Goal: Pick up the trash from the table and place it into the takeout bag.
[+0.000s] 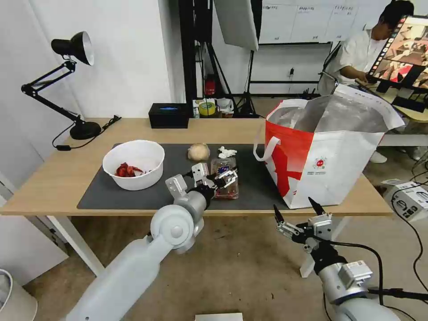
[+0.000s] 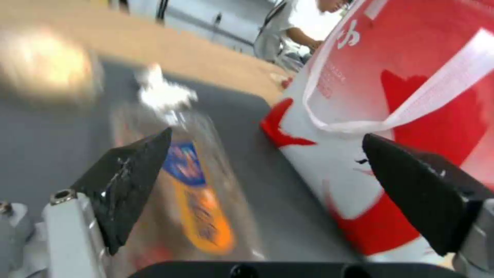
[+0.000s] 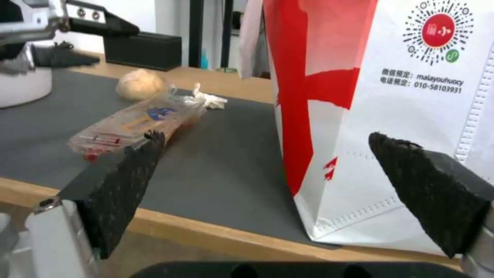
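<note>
A long light-wood table [image 1: 62,187] carries a dark grey mat [image 1: 133,196], and all four pieces of trash lie on that mat, so none of the task appears done. At the left sits a white bowl [image 1: 133,164] with red scraps in it. Near the middle, toward the far edge of the mat, is a beige ball [image 1: 198,151], and just to its right a small white tissue wad [image 1: 226,152]. Nearer the robot than those two lies a clear clamshell tray [image 1: 225,176] with a blue and orange label.

The takeout bag [image 1: 330,156], white and red with a silver foil lining, stands upright at the right end of the table, its mouth wide open. What the bag holds cannot be told, as only the upper foil shows.

The left gripper [image 1: 214,177] is over the clamshell tray, at its near left side. Its jaws stand wide apart, one black finger above the tray, the other toward the bag, holding nothing. The left wrist view is blurred, so contact with the tray cannot be judged.

The right gripper [image 1: 298,213] is held above table height, just off the table's near edge, in front of the bag, jaws spread wide and empty.

Every item is left to lift and drop into the bag, and the tray looks like the first target.
</note>
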Available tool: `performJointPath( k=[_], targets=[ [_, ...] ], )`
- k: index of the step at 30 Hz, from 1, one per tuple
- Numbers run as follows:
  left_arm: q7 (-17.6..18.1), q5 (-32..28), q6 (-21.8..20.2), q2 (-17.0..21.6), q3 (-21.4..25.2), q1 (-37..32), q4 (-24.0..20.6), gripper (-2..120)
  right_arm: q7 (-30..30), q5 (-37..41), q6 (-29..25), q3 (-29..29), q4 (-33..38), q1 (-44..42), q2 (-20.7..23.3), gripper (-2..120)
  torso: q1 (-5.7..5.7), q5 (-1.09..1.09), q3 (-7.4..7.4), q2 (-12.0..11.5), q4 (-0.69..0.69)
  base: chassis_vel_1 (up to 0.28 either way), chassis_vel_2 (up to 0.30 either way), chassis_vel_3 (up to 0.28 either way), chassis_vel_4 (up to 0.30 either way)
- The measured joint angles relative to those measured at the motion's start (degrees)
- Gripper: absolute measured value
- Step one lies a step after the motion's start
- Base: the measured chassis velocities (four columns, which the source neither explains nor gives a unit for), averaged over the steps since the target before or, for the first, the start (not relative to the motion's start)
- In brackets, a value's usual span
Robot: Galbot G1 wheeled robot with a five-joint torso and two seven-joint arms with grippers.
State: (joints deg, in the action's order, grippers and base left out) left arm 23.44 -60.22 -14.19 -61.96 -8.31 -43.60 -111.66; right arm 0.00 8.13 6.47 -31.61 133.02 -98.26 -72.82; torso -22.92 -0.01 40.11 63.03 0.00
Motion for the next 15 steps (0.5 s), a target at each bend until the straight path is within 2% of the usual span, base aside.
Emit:
performJointPath(
  k=[1, 3, 4, 7, 8, 9, 10, 12, 13, 15],
  targets=[
    [0.0, 0.0, 0.0, 0.0, 0.0, 0.0, 0.0, 100, 0.0, 0.0, 0.0, 0.0, 0.0, 0.0, 0.0, 100, 0.0, 0.0, 0.0, 0.0, 0.0, 0.0, 0.0, 0.0, 0.0],
    [-3.9, 7.4, 0.4, 2.3, -1.3, 1.5, 0.9, 100, 0.0, 0.0, -0.1, 0.1, -0.1, 0.1, 0.0, 100, 0.0, 0.0, 0.0, 0.0, 0.0, 0.0, 0.0, 0.0, 0.0],
    [-3.9, 7.4, 0.4, 2.3, -1.3, 1.5, 0.9, 100, 0.0, 0.0, -0.1, 0.1, -0.1, 0.1, 0.0, 100, 0.0, 0.0, 0.0, 0.0, 0.0, 0.0, 0.0, 0.0, 0.0],
    [-8.4, 14.4, 1.8, 5.4, -3.9, 4.1, 2.6, 99, 0.0, 0.0, -0.1, 0.1, -0.4, 0.5, 0.1, 100, 0.0, 0.0, 0.0, 0.0, 0.0, 0.0, 0.0, 0.0, 0.0],
    [-8.4, 14.4, 1.8, 5.4, -3.9, 4.1, 2.6, 99, 0.0, 0.0, -0.1, 0.1, -0.4, 0.5, 0.1, 100, 0.0, 0.0, 0.0, 0.0, 0.0, 0.0, 0.0, 0.0, 0.0],
    [-10.4, 17.2, 2.5, 6.3, -5.2, 5.2, 3.7, 93, 0.0, 0.2, -0.1, 0.2, -0.5, 0.7, 0.2, 100, 0.0, 0.0, 0.0, 0.0, 0.0, 0.0, 0.0, 0.0, 0.0],
    [-10.4, 17.2, 2.5, 6.3, -5.2, 5.2, 3.7, 93, 0.0, 0.2, -0.1, 0.2, -0.5, 0.7, 0.2, 100, 0.0, 0.0, 0.0, 0.0, 0.0, 0.0, 0.0, 0.0, 0.0],
    [-13.9, 21.4, 3.8, 7.3, -7.4, 7.1, 5.9, 81, 0.0, 1.6, -0.1, 0.4, -0.9, 1.2, 0.3, 100, 0.0, 0.0, 0.0, 0.0, 0.0, 0.0, 0.0, 0.0, 0.0],
    [-13.9, 21.4, 3.8, 7.3, -7.4, 7.1, 5.9, 81, 0.0, 1.6, -0.1, 0.4, -0.9, 1.2, 0.3, 100, 0.0, 0.0, 0.0, 0.0, 0.0, 0.0, 0.0, 0.0, 0.0],
    [-17.0, 24.4, 4.5, 8.2, -9.2, 8.4, 7.4, 73, 0.1, 3.5, -0.1, 0.6, -1.1, 1.6, 0.6, 100, 0.0, 0.0, 0.0, 0.0, 0.0, 0.0, 0.0, 0.0, 0.0]
  ],
)
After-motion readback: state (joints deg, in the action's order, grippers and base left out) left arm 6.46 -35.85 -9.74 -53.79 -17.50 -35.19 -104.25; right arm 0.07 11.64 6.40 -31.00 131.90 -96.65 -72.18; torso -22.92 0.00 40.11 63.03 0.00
